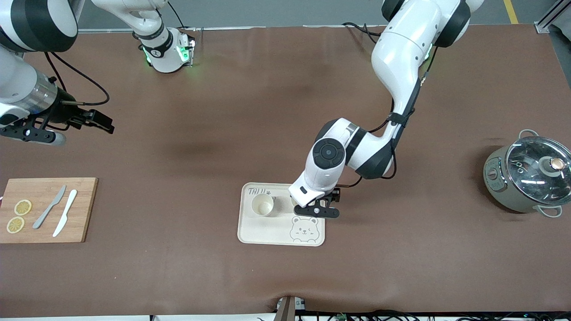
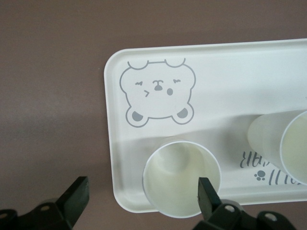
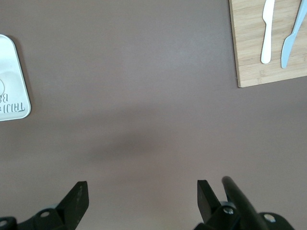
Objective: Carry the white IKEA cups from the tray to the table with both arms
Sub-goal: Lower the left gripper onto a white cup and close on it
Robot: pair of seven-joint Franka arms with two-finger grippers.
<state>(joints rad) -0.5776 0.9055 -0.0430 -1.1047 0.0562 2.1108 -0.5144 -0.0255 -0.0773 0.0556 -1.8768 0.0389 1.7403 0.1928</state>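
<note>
A cream bear tray [image 1: 267, 232] lies near the middle of the table. One white cup [image 1: 262, 205] stands upright on it. The second cup is hidden under the left wrist in the front view. In the left wrist view this second cup [image 2: 181, 177] stands upright near the tray's corner [image 2: 230, 76], beside the bear drawing, with the first cup [image 2: 283, 143] next to it. My left gripper [image 1: 319, 210] [image 2: 142, 194] is open over the second cup, one finger [image 2: 207, 194] over its rim. My right gripper [image 1: 35, 135] [image 3: 142, 199] is open and empty over bare table at the right arm's end.
A wooden board [image 1: 49, 209] with two lemon slices and two knives lies at the right arm's end; it also shows in the right wrist view [image 3: 249, 48]. A grey-green glass-lidded pot [image 1: 528, 174] stands at the left arm's end.
</note>
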